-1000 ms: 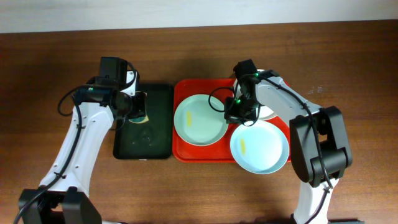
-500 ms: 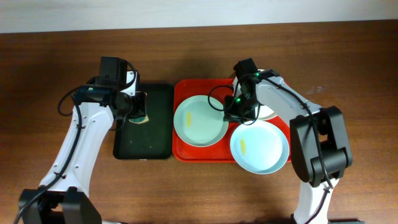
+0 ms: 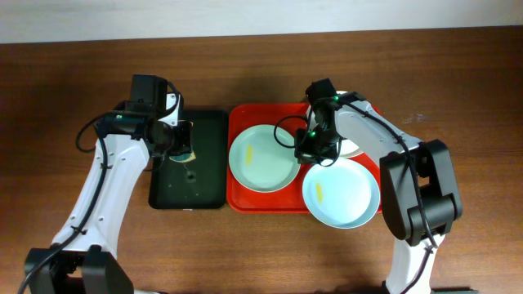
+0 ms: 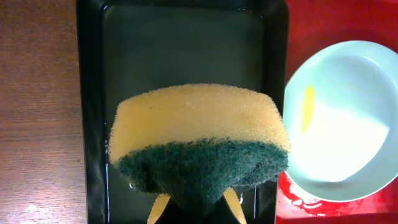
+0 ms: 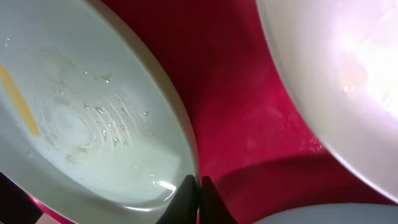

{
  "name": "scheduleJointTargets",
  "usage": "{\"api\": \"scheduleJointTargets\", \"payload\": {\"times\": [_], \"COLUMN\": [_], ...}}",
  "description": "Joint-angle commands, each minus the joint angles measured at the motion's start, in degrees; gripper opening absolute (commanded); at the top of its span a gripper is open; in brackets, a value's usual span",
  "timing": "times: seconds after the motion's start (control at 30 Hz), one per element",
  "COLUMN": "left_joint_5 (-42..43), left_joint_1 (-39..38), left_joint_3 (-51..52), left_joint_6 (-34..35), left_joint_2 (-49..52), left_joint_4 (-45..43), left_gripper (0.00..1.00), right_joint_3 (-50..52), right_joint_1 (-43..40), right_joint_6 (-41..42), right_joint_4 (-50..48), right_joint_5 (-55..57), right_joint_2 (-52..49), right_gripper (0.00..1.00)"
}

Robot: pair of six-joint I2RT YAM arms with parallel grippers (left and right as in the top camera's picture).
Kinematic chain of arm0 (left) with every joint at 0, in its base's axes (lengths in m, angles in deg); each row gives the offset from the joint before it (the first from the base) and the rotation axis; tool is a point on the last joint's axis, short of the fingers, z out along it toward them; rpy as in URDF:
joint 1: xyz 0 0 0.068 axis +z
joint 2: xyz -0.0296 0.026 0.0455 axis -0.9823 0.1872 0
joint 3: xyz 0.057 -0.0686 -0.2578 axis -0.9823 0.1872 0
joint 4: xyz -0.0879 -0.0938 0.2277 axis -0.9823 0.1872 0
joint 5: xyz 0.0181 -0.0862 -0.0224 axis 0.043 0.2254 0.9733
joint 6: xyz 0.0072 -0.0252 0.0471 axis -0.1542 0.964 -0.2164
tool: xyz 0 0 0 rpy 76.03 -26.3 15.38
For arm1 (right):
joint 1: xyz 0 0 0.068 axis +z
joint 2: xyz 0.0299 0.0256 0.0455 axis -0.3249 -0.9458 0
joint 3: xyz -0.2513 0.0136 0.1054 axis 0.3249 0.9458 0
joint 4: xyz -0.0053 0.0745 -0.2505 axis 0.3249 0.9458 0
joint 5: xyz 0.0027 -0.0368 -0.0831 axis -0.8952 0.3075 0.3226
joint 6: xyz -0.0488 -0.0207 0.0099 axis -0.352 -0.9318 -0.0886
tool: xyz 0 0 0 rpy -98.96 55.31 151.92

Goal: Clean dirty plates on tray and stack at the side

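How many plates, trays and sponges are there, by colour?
Pale blue-green round plates: 2
White round plate: 1
Red rectangular plastic tray: 1
Dark green-black rectangular tray: 1
Yellow-and-green sponge: 1
Total: 6

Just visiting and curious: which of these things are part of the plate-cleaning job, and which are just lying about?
Part of the job: blue-green plate, second blue-green plate, white plate, red tray, dark tray, sponge.
Just there: wooden table.
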Motion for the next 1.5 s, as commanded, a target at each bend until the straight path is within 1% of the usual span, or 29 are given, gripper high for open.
{"api": "scheduleJointTargets", "payload": {"times": [0.0, 0.1, 0.13, 0.2, 0.27, 0.5, 0.53, 0.57, 0.67, 0.73, 0.77, 0.8, 1.0, 1.13, 1.27, 1.37, 1.43, 1.47], "left_joint_5": [0.66, 0.66, 0.63, 0.63, 0.63, 0.63, 0.61, 0.61, 0.61, 0.61, 0.61, 0.63, 0.68, 0.7, 0.98, 4.57, 10.1, 11.34], "left_joint_1": [-0.02, -0.02, -0.02, -0.02, -0.02, -1.03, -1.2, -1.38, -1.4, -1.42, -1.42, -1.42, -1.42, -1.42, -1.42, -1.42, -1.62, -1.95], "left_joint_3": [0.22, 0.22, 0.22, 0.22, 0.22, 0.22, 0.22, 0.22, 0.22, 0.22, 0.22, 0.22, 0.2, 0.0, -3.54, -7.17, -8.41, -8.39], "left_joint_6": [-0.11, -0.11, -0.11, -0.11, -0.11, -0.11, -0.11, -0.11, -0.11, -0.11, -0.11, -0.11, -0.09, -0.09, -0.11, -0.17, -0.13, -0.13], "left_joint_2": [0.26, 0.26, 0.26, 0.26, 0.26, 0.26, 0.31, 0.37, 0.42, 0.42, 0.42, 0.42, 0.42, 0.55, 3.41, 6.6, 8.26, 8.5], "left_joint_4": [-0.09, -0.07, -0.07, -0.07, -0.07, -0.07, -0.07, -0.07, -0.07, -0.07, -0.04, -0.04, -0.11, 0.24, 4.09, 5.75, 5.46, 5.18], "left_gripper": [0.0, 0.0, 0.0, 0.0, 0.0, 0.0, 0.0, 0.0, 0.0, 0.0, 0.0, 0.0, 0.0, 0.0, 0.0, 0.0, 0.0, 0.0], "right_joint_3": [-1.07, -1.07, -1.07, -1.07, -1.07, -1.07, -1.07, -1.07, -1.07, -1.07, -1.07, -1.07, -1.07, -1.07, -1.07, -1.07, -1.07, -1.07], "right_joint_1": [0.48, 0.44, 0.42, 0.44, 0.44, 0.44, 0.44, 0.44, 0.44, 0.44, 0.44, 0.44, 0.48, 0.5, 1.18, 2.08, 2.75, 2.8], "right_joint_6": [-0.57, -0.55, -0.57, -0.55, -0.55, -0.55, -0.57, -0.57, -0.55, -0.55, -0.55, -0.55, -0.55, -0.55, -0.55, -0.55, -0.5, -0.48], "right_joint_4": [0.15, -1.11, -1.44, -1.97, -1.97, -1.22, -1.01, -0.92, -1.16, -1.33, -1.33, -1.31, -1.27, -0.81, -0.5, -1.11, -1.18, -1.11], "right_joint_5": [0.39, 1.79, 1.99, 1.95, 1.92, 1.68, 1.73, 1.75, 2.38, 3.54, 3.69, 3.65, 0.11, -0.26, -0.24, -0.17, 1.75, 2.4], "right_joint_2": [-0.5, -0.5, -0.5, -0.5, -0.5, -0.5, -0.5, -0.5, -0.5, -0.5, -0.5, -0.5, -0.5, -0.5, -0.5, -0.5, -0.5, -0.5], "right_gripper": [0.07, 0.14, 0.14, 0.12, 0.04, 0.05, 0.15, 0.2, 0.22, 0.21, 0.18, 0.04, 0.04, 0.04, 0.04, 0.04, 0.04, 0.04]}}
